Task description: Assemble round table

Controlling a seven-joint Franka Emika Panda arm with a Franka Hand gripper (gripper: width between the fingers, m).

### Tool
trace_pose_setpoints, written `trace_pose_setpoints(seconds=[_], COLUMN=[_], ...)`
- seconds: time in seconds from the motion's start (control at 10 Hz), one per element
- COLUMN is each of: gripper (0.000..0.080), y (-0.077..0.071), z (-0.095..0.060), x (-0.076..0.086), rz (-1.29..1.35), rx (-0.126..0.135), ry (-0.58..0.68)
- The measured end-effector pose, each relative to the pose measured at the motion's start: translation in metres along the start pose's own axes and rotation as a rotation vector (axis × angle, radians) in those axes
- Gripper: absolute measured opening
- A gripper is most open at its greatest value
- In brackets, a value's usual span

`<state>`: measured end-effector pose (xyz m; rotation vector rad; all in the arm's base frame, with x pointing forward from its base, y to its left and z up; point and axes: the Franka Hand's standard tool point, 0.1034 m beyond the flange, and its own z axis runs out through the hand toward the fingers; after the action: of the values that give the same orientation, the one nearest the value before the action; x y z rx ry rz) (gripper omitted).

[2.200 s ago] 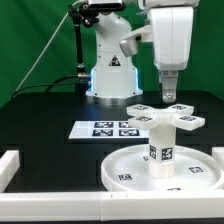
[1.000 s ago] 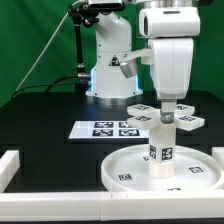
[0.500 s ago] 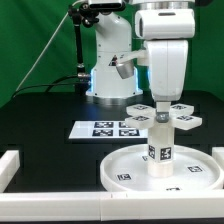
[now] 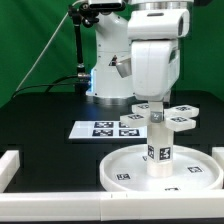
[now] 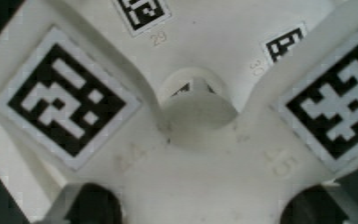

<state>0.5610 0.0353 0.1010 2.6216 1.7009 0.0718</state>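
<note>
The cross-shaped piece (image 4: 160,117) has turned on top of the cylinder leg (image 4: 159,144) since the earlier frames, its arms swung round as the wrist rotates above it. The leg stands upright, long axis vertical, at the middle of the round disc (image 4: 130,165), with the cross lying flat across its top. Seemingly only tightening the cross remains. The gripper (image 4: 152,106) sits down on the cross's hub; the jaws clamp it.

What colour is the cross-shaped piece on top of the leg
White, with black-and-white square tags on the arms of the cross-shaped piece; the wrist view shows it best.
</note>
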Motion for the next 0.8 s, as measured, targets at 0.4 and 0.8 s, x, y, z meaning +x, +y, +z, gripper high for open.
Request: trace_pose_setpoints(seconds=[0.4, 0.8], gripper=[0.0440, 0.0442], y=[0.0001, 0.0027], z=[-0.0001, -0.0014], x=[0.0022, -0.0012], rz=[0.341, 0.778], rx=[-0.007, 0.016], ry=[0.006, 0.032])
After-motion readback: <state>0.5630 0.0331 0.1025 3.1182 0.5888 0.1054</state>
